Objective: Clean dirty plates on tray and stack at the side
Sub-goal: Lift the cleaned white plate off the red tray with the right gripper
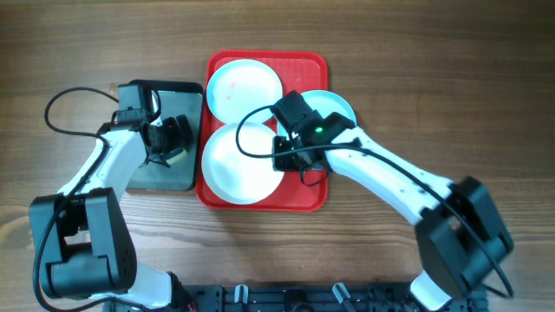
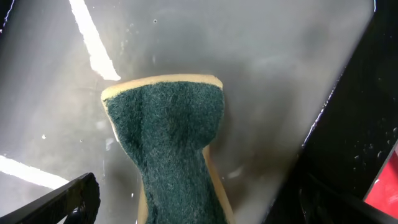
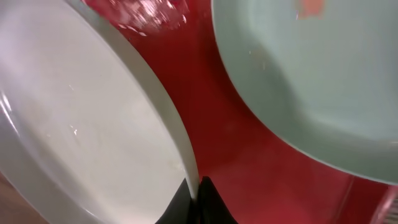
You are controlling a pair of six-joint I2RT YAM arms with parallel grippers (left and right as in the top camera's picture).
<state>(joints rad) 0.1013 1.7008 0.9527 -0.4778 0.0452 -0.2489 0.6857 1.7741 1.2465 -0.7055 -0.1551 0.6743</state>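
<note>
On the red tray (image 1: 316, 195) at the middle of the worktop (image 1: 434, 69) lie all three plates, face up. The far white plate (image 1: 245, 87) shows faint reddish smears. The near white plate (image 1: 230, 165) sits just below it, their rims touching or overlapping. The teal plate (image 1: 338, 106) is at the right, partly under the right arm, and the wrist view shows a small orange-red mark on it.

The right tool (image 3: 196, 202) is pressed together on the right-hand rim of the near white plate, one finger above the rim and one below. I cannot tell whether that edge has left the tray floor. The left tool (image 1: 169, 139) hangs spread wide over the sponge (image 2: 171, 143), which lies green side up on the black-rimmed grey tray (image 1: 152, 178) beside the red one. Its fingers (image 2: 68, 202) stand clear on either side and grip nothing.

To my eye this is the start of the cleaning: one plate secured, the scrubber not yet picked up, nothing stacked. The next move likely calls for the left tool to stay put, while the right carries the near white plate toward the far plates, keeping its pinch firm on the thin rim, which could slip.

Being round, the plates have no long axis; they simply face upward. The red tray's long side runs away from the robot. The sponge's length runs up and down the left wrist view, crosswise to the line between the two fingers.
</note>
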